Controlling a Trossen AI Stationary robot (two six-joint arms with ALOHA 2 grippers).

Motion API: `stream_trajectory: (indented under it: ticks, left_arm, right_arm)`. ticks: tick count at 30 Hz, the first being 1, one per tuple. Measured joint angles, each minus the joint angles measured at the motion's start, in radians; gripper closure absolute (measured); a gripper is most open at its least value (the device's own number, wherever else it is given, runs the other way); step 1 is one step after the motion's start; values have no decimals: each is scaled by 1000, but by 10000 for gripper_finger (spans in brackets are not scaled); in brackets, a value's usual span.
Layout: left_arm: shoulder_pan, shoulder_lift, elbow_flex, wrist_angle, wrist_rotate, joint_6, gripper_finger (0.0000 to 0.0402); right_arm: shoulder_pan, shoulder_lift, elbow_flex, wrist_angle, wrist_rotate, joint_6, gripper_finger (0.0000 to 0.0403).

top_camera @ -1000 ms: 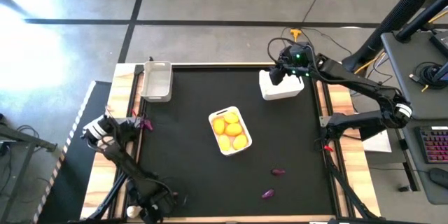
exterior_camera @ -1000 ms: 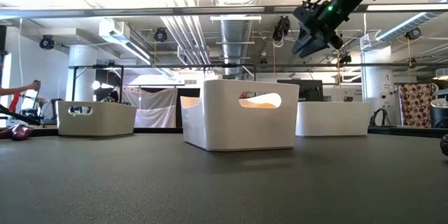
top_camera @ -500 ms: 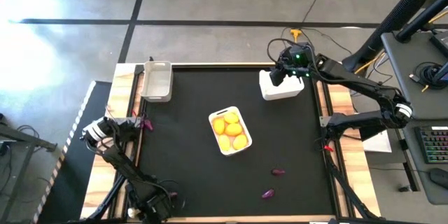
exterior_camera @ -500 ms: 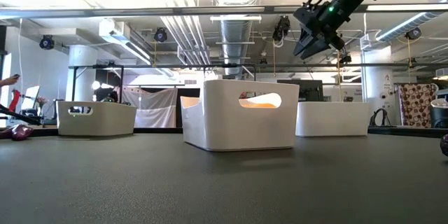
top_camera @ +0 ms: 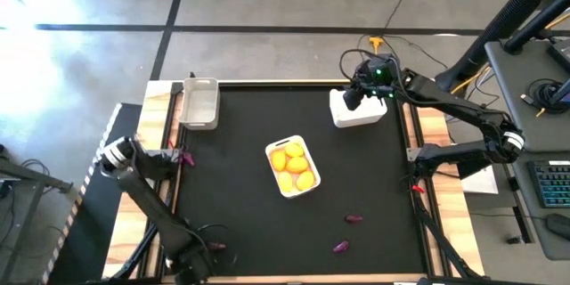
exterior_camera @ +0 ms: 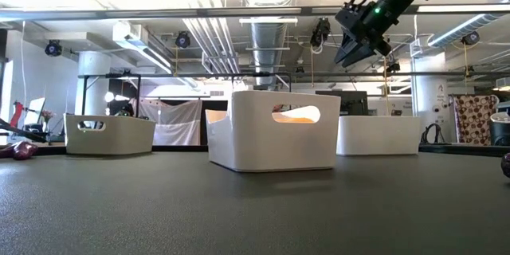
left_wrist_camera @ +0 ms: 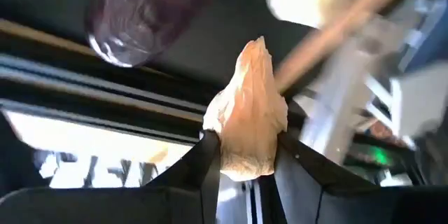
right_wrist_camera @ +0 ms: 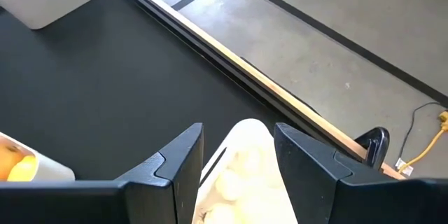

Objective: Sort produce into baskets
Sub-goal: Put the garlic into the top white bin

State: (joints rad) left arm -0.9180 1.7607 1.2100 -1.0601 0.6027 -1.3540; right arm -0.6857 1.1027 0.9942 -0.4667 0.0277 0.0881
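Note:
My left gripper (left_wrist_camera: 246,140) is at the table's left edge (top_camera: 172,156), shut on a small cream garlic-like bulb (left_wrist_camera: 246,105). A dark purple vegetable (top_camera: 185,156) lies on the mat just beyond it. My right gripper (top_camera: 350,98) hangs open above the white basket (top_camera: 358,110) at the far right, with nothing between its fingers (right_wrist_camera: 178,161). A second white basket (top_camera: 294,167) in the middle holds yellow and orange fruits. The grey basket (top_camera: 199,102) stands at the far left. Two more purple vegetables (top_camera: 354,218) (top_camera: 339,247) lie at the near right. My left gripper pinches the bulb's broad end (left_wrist_camera: 241,157) between its two fingers. The bulb's pointed tip (left_wrist_camera: 257,43) sticks out past the fingertips. The fingers slant down from the table's left side.
The wooden rail (top_camera: 169,129) and the table's metal frame run along the left edge under my left arm. Open black mat (top_camera: 232,214) lies between the middle basket and the near edge. The room behind shows in the low view.
My left arm has risen at the table's left edge and its wrist has drawn back toward that edge, tipping as it went. My right arm has kept still above the far right basket.

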Motion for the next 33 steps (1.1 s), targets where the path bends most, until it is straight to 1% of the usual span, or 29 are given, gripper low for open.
stream_trajectory:
  ticks: [2,5,7,9,12,16,19,21,24,26,28,30,33]
  left_arm:
    - [19,-40,54,-54,-45,95,307]
    - [74,-86,112,-189,-137,224,307]
    - [133,-114,122,-281,-214,328,307]
    - [211,-144,110,-365,-303,453,307]
    - [380,-179,56,-427,-411,627,307]
    - [635,-207,16,-424,-569,795,307]
    - [824,-218,15,-363,-732,888,307]
    - [951,-225,18,-286,-795,945,307]
    - [1150,-229,28,-100,-785,1020,307]
    - [1277,-223,35,35,-730,1040,307]
    - [1390,-208,39,186,-650,1034,307]
    - [1479,-186,39,320,-566,1008,307]
    - [1557,-135,39,453,-509,964,307]
  right_arm:
    - [0,0,0,0,0,-6,236]
    - [0,-1,0,0,-1,-11,236]
    - [0,-1,0,0,-17,-10,236]
    - [1,-1,0,3,-56,-10,236]
    - [1,-1,0,13,-107,-10,236]
    - [12,-7,0,3,-157,5,236]
    - [40,-24,0,-5,-168,31,236]
    - [71,-32,0,-11,-168,52,236]
    - [127,-45,0,-22,-169,76,236]
    - [166,-48,0,-33,-170,85,236]
    - [200,-46,0,-37,-169,103,236]
    - [228,-41,0,-34,-169,125,236]
    - [253,-22,0,-30,-160,168,236]
